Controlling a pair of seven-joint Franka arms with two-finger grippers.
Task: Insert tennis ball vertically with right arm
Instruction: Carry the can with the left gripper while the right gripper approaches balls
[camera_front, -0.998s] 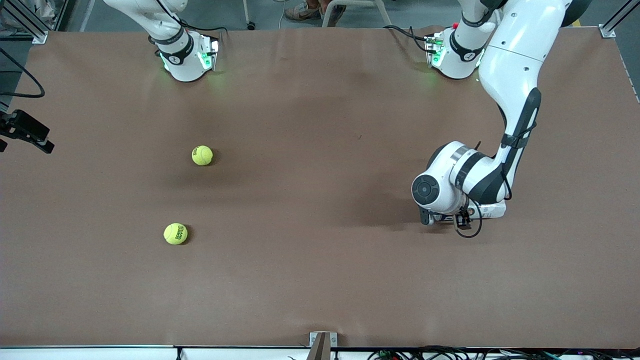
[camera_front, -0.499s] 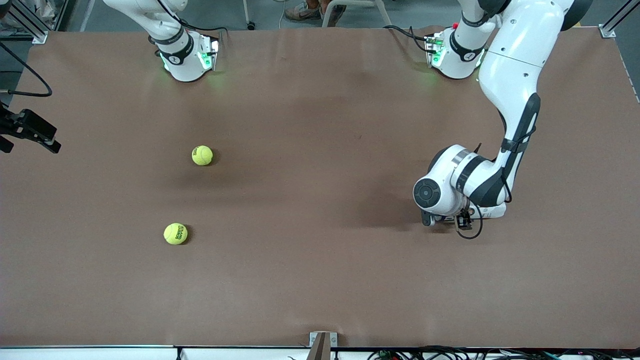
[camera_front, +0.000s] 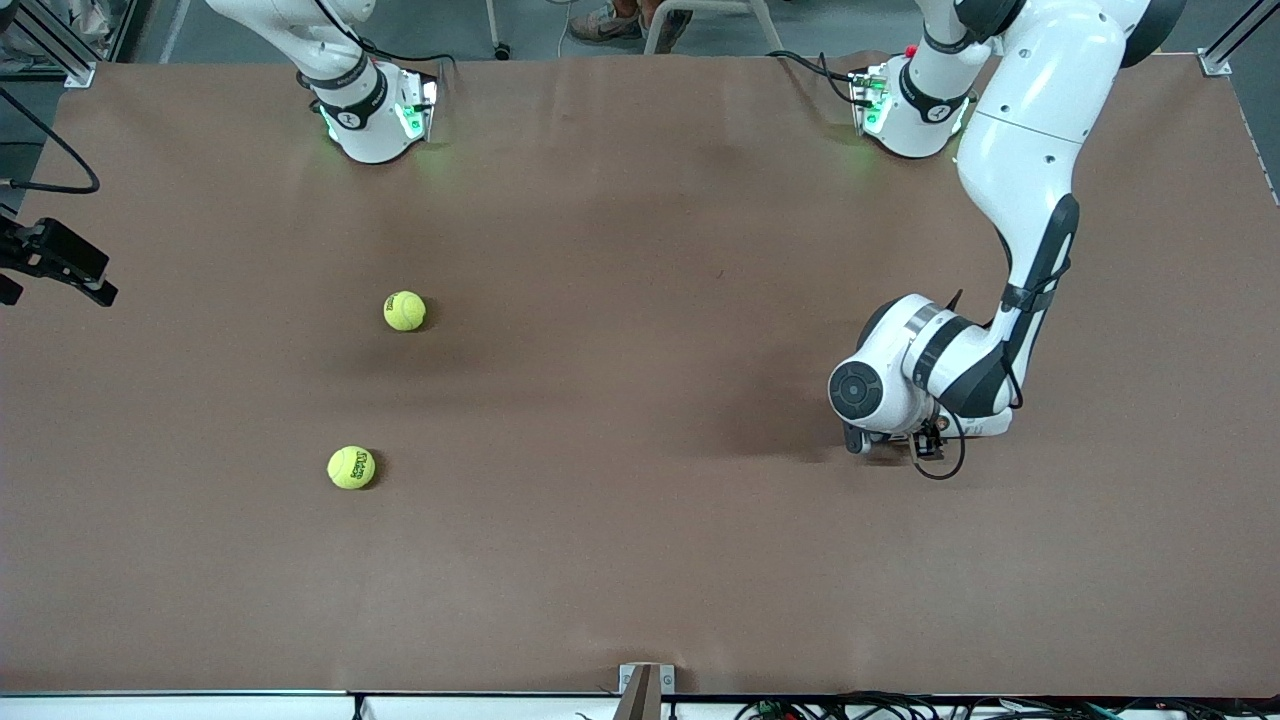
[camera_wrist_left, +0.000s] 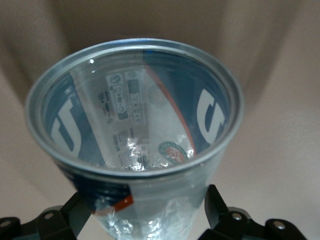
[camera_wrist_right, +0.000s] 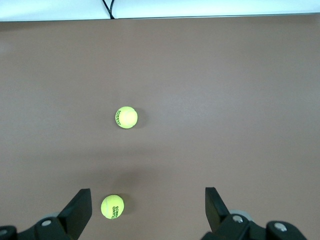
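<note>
Two yellow tennis balls lie on the brown table toward the right arm's end. One ball (camera_front: 404, 310) (camera_wrist_right: 112, 206) is farther from the front camera, the other ball (camera_front: 351, 467) (camera_wrist_right: 125, 117) nearer. My right gripper (camera_wrist_right: 147, 191) hangs high over them, open and empty, and shows only as a dark shape (camera_front: 58, 262) at the front view's edge. My left gripper (camera_front: 886, 440) (camera_wrist_left: 146, 195) is low at the left arm's end. Its fingers (camera_wrist_left: 216, 205) stand close on either side of a clear can (camera_wrist_left: 135, 115) with a blue label. The can's open mouth faces the left wrist camera and it holds no ball.
The brown table (camera_front: 640, 520) stretches wide between the balls and the left arm. The left arm's elbow and wrist (camera_front: 930, 370) hide the can in the front view. Both arm bases (camera_front: 372, 115) stand along the table's edge farthest from the front camera.
The left arm's wrist has shifted slightly toward its own end of the table. The right hand at the view's edge has moved a little. The balls have not moved.
</note>
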